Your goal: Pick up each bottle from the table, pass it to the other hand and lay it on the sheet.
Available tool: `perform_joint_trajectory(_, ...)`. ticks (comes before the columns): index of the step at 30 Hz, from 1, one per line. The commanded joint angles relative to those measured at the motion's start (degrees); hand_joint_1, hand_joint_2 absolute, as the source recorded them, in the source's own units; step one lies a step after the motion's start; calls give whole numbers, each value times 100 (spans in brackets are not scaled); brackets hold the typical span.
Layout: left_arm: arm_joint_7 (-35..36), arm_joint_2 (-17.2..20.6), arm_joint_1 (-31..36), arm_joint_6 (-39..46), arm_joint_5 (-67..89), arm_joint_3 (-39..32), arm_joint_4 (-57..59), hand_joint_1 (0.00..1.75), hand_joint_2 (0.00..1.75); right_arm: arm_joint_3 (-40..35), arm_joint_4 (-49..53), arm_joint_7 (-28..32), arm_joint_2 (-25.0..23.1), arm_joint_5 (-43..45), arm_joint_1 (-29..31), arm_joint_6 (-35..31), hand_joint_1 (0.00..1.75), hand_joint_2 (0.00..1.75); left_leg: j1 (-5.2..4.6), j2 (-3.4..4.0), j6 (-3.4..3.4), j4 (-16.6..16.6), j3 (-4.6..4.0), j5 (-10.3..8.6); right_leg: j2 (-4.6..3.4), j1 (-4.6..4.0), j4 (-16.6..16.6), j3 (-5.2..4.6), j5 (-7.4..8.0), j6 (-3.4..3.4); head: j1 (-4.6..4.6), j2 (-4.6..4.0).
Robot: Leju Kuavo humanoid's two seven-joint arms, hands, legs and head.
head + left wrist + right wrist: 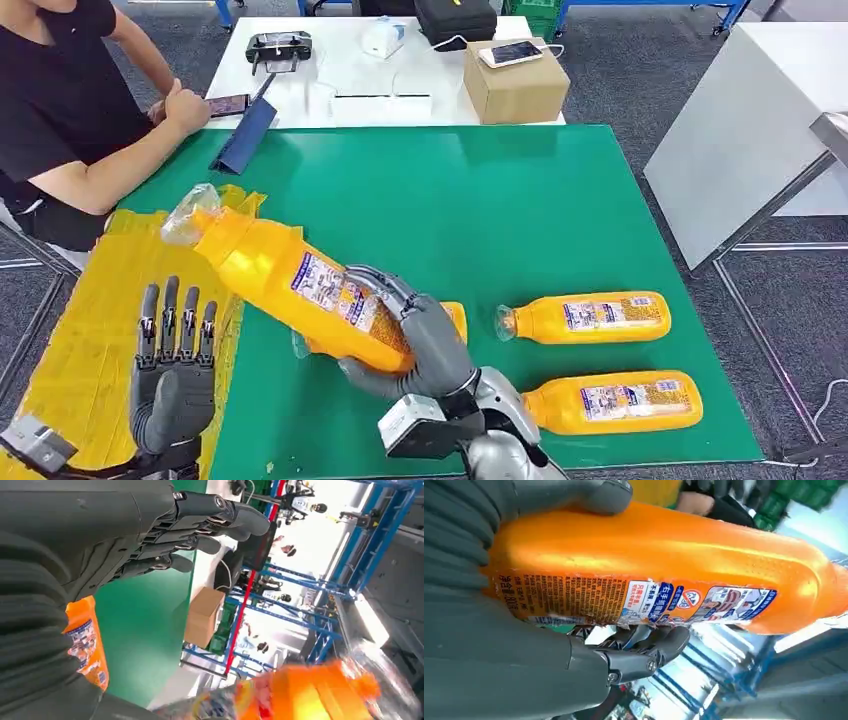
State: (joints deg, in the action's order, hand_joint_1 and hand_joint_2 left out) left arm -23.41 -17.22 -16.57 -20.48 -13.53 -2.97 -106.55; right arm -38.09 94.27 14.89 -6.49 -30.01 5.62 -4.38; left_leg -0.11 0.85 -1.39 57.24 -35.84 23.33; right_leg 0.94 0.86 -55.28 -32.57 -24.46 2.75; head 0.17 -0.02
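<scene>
Right hand [425,340] grips tilted bottle [290,275] beside open left hand [175,365].

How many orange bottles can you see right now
4. One orange plastic bottle is held up by the right hand; two lie on the green mat; another lies mostly hidden behind that hand.
</scene>
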Motion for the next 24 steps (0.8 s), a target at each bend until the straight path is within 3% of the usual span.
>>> perform_joint_trajectory(1, 65, 237, 284, 10, -137, 155, 507, 0, 175, -980, -1610, -173, -292, -247, 600, 116, 175, 175, 2, 12, 12, -12, 28, 3, -23, -1, 9, 19, 2, -14, 0, 0)
perform_joint_trajectory(18, 150, 285, 386, 17, -153, 257, 754, 0, 175, -1369, -2116, -109, -357, -303, 842, 207, 175, 175, 3, -4, 8, -5, 14, 2, -5, -1, 4, 11, -2, -9, 0, 0)
perform_joint_trajectory(24, 192, 461, 502, 382, 435, 494, 1030, 0, 175, -1911, -2628, 80, -508, -486, 1003, 384, 175, 175, 2, 0, 9, -9, 17, 1, -9, -1, 5, 11, -1, -10, -2, 0)
